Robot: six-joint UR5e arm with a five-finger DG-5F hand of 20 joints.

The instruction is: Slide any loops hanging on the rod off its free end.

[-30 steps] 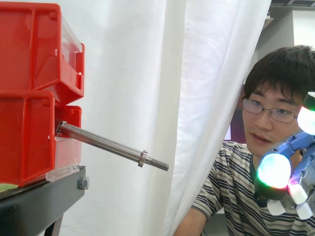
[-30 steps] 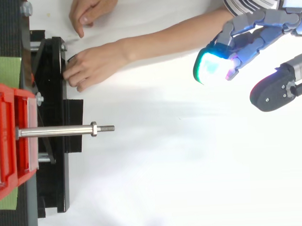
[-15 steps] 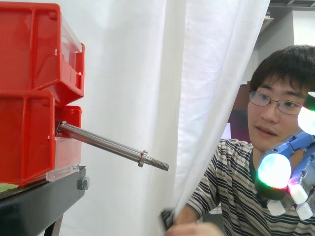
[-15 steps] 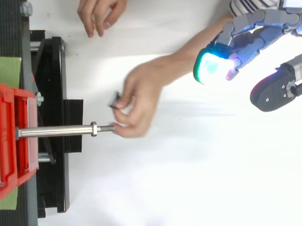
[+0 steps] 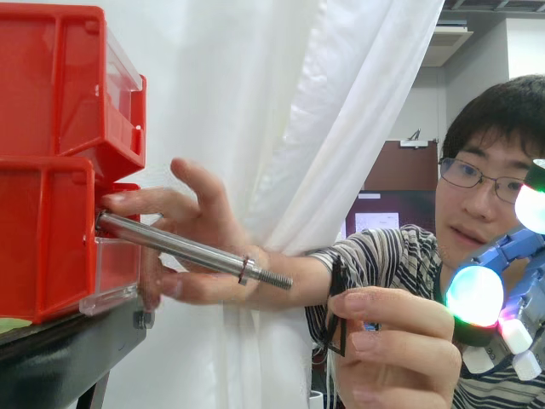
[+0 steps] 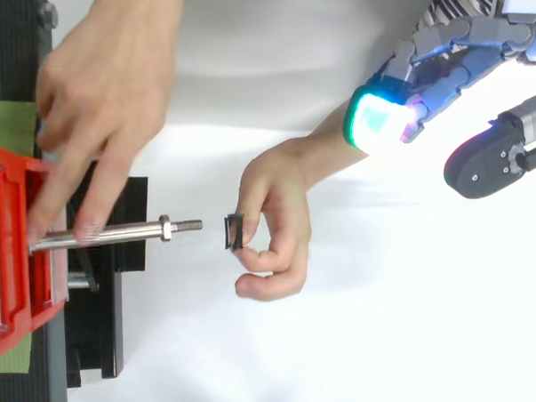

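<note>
The steel rod (image 6: 109, 233) is bare. It sticks out of the lower red bin (image 5: 47, 239) at the edge of the black stand (image 6: 105, 333). Its long axis runs level towards the robot hand (image 6: 458, 64), with the threaded free end sloping a little down.

A person's hand (image 6: 274, 232) pinches a small black loop (image 6: 233, 232) just off that tip, and the other hand (image 6: 95, 111) rests on the rod.

The robot hand hovers well apart, fingers relaxed and holding nothing. I judge the sliding has not begun. The next move needs the loop hung and the person clear, then a pull along the axis past the nut (image 6: 165, 229).
</note>
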